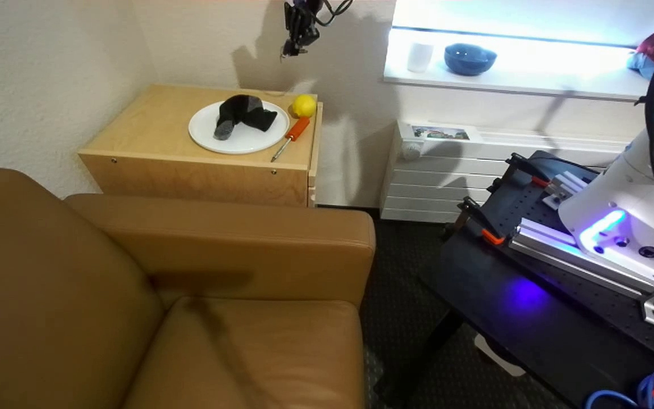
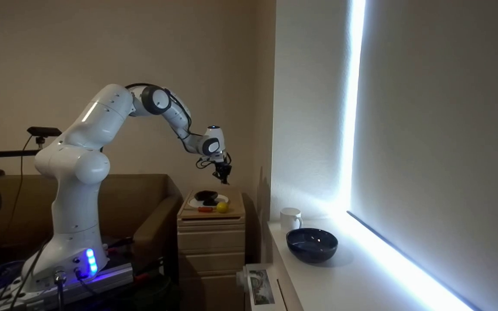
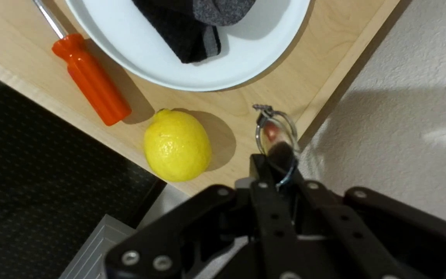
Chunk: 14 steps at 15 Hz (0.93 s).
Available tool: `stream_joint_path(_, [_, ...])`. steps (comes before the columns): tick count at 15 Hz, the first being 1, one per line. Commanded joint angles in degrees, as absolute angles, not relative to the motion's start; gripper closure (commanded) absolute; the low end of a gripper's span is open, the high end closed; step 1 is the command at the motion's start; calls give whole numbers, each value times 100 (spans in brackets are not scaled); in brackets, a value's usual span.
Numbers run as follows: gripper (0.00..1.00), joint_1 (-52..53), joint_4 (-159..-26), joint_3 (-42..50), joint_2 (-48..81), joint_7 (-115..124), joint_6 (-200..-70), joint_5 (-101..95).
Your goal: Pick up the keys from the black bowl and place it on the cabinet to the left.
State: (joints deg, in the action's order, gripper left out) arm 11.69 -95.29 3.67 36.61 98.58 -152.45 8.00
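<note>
Keys (image 3: 275, 142) aloft, well apart from black bowl (image 2: 311, 258) on windowsill (image 2: 344, 289) beside white mug (image 2: 291, 219). Below keys, we see cabinet surface (image 1: 151, 122) partly taken up: white plate (image 3: 223, 73) bearing dark cloth (image 1: 239, 107), orange screwdriver (image 3: 93, 83) and lemon (image 3: 177, 145) near plate's rim. Gripper (image 3: 279, 174) nearly closed, apparently pinching keys; blur hides exact contact from us. Arm (image 2: 108, 106) arches up and over, gripper pointing down.

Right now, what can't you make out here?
Keys: blurred in the wrist view, partly hidden by the hand.
Plate and dark cloth: cut off by the wrist view's top edge.
Cabinet: lower part hidden behind the sofa in an exterior view.
Cap: cut off by an exterior view's right edge.
Radiator picture: details too small in both exterior views.
</note>
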Motion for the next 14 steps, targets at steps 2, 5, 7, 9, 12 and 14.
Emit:
stream_joint_path(2, [97,1147,-8487,452,4503,10653,-15197,1144])
stream_joint_path(5, [97,1268,-8096,667,4935,11195,-15213,977])
stream_joint_path(7, [97,1172,-8383,539,4738,11054,-15255,987])
stream_joint_path(9, [89,1175,-8317,548,4847,11087,-15264,980])
stream_joint_path(12, [97,1195,-8200,638,5009,11134,-15229,907])
stream_joint_path(14, [97,1215,-8037,709,5256,11125,-15337,797])
